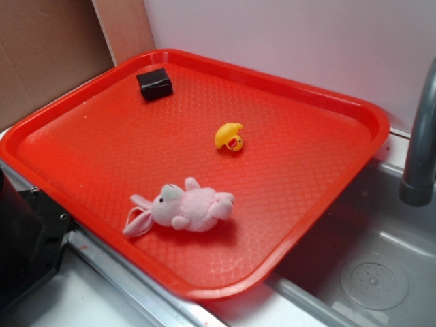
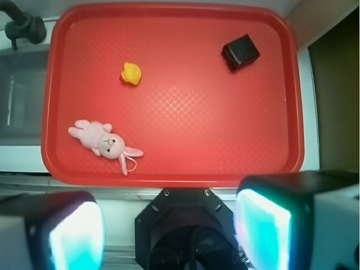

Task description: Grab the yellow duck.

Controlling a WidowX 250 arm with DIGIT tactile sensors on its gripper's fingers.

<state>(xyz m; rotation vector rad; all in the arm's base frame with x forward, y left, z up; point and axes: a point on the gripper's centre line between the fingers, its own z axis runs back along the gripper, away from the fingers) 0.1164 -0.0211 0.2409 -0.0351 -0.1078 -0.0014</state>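
Since the tiny glossy yellow rubber duck [image 1: 229, 136] lies alone on bare tray floor, a clean grasp can be planned without anything having to be cleared first. It is seen lying on its side, its red-orange beak turned toward the near edge in the exterior view, a little toward the faucet side of the middle of the tray. From the wrist view the gripper [image 2: 169, 228] is held high over the tray's near rim, well apart from the duck, with its two pads spread wide and nothing between them.

For the step to be done well, the gripper should be carried out over the duck, centred above its rounded body and lowered until the pads reach down beside it, just short of the tray floor. Because the toy is small, smooth and glossy, it is judged likely to slip or squirt out if it is pinched off-centre; the widest part of the body should be taken.

The wide red plastic tray [image 1: 354, 109] with its raised rim holds three things only, each well apart from the others: the duck, a pink plush bunny [image 1: 182, 210] lying nearer the front edge, and a small black block [image 1: 154, 84] near the far corner. Beside the tray a grey sink basin [image 1: 381, 272] is seen.
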